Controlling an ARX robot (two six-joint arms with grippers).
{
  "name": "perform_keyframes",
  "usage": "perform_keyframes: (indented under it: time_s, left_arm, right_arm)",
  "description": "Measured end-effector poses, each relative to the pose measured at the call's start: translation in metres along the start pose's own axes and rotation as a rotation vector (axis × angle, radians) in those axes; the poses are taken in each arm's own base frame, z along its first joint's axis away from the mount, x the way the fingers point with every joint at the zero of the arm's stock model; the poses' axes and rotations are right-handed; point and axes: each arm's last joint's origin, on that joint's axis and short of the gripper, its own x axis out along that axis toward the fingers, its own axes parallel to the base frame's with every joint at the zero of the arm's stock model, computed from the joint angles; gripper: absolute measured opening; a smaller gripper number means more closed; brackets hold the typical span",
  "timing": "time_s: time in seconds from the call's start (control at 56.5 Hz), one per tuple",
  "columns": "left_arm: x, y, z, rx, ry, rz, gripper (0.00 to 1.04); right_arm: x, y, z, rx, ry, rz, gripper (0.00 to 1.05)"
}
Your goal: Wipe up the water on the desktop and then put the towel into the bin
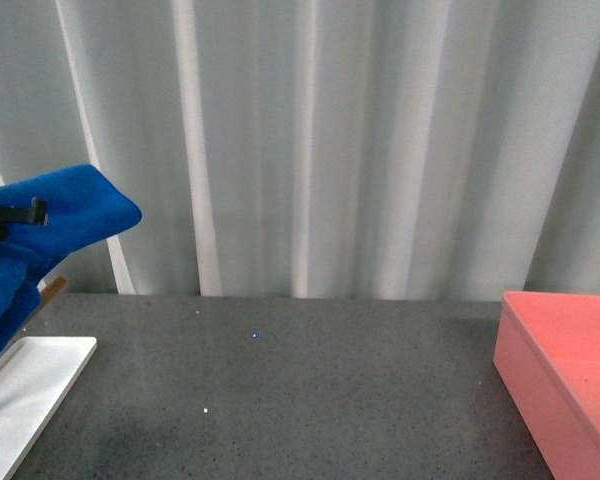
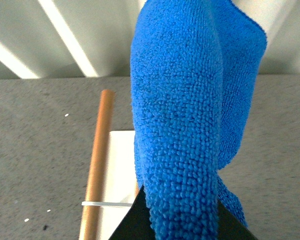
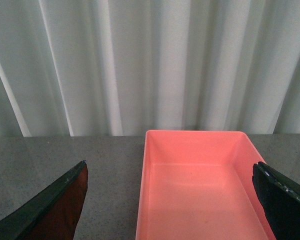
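Observation:
My left gripper (image 1: pixel 0 215) is shut on the royal-blue towel (image 1: pixel 50 235) and holds it in the air at the far left, above the dark grey desktop (image 1: pixel 280 390). In the left wrist view the towel (image 2: pixel 185 115) fills the middle and hides most of the jaws, drooping over both sides. The salmon-pink bin (image 1: pixel 570 370) stands at the right edge of the desktop. In the right wrist view the bin (image 3: pixel 195 195) lies empty straight ahead, and my right gripper (image 3: pixel 172 200) is open above its near end, with one finger (image 3: pixel 55 210) outside its wall.
A flat white stand (image 1: pixel 25 400) with a wooden peg (image 2: pixel 97 165) sits at the left front, under the held towel. A pale pleated curtain (image 1: pixel 330 140) closes off the back of the desktop.

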Motion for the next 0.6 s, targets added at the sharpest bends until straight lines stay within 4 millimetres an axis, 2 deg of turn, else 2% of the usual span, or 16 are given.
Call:
perform_keyframes:
  time_s: [0.089,0.142,0.248,0.336,0.407,0.602]
  left_arm:
    - [-0.033,-0.023,0.017,-0.05,-0.096,-0.215,0.05]
    - [-0.054,-0.044,0.022,-0.083,-0.132,-0.372,0.05]
    - [-0.077,-0.076,0.025,-0.133,-0.172,-0.565,0.05]
    - [-0.089,-0.104,0.026,-0.175,-0.189,-0.678,0.05]
    - [-0.095,-0.127,0.026,-0.211,-0.201,-0.699,0.05]
    - [-0.098,-0.175,0.03,-0.281,-0.235,-0.759,0.05]
  right_arm:
    - [0.0,0.0,0.0,0.0,0.0,0.0,0.98]
    - [0.0,0.0,0.0,0.0,0.0,0.0,0.98]
    - [0.0,0.0,0.0,0.0,0.0,0.0,0.98]
    - [0.0,0.0,0.0,0.0,0.0,0.0,0.98]
    - [0.0,0.0,0.0,0.0,0.0,0.0,0.98]
    - [0.0,0.0,0.0,0.0,0.0,0.0,0.98]
